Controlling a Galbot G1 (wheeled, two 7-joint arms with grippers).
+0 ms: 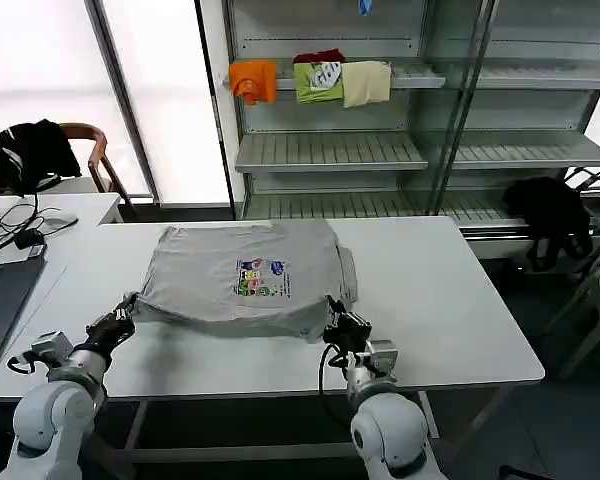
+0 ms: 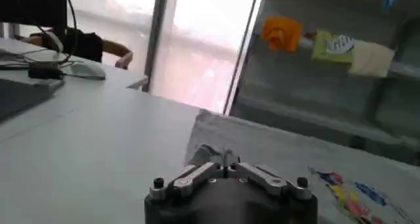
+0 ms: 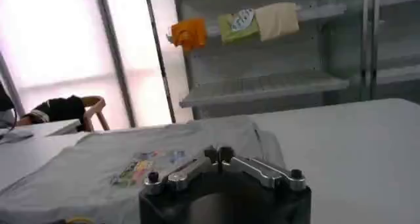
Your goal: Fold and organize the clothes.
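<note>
Roughly mid-fold: grey shirt (image 1: 245, 278) lies partly folded, print up, mid-table (image 1: 450, 300). Left gripper (image 1: 120, 322) pinches its near-left corner, right gripper (image 1: 337, 322) pinches the near-right corner. Final folds and stowing remain.

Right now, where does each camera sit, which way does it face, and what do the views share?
Head: looks forward and down over the table at the shirt; both arms show, left claw and right claw at its near corners.
Left wrist: low behind the left claw, facing across the shirt toward the shelves.
Right wrist: low behind the right claw, facing likewise.
Shared: all three show the shirt and shelves.
</note>
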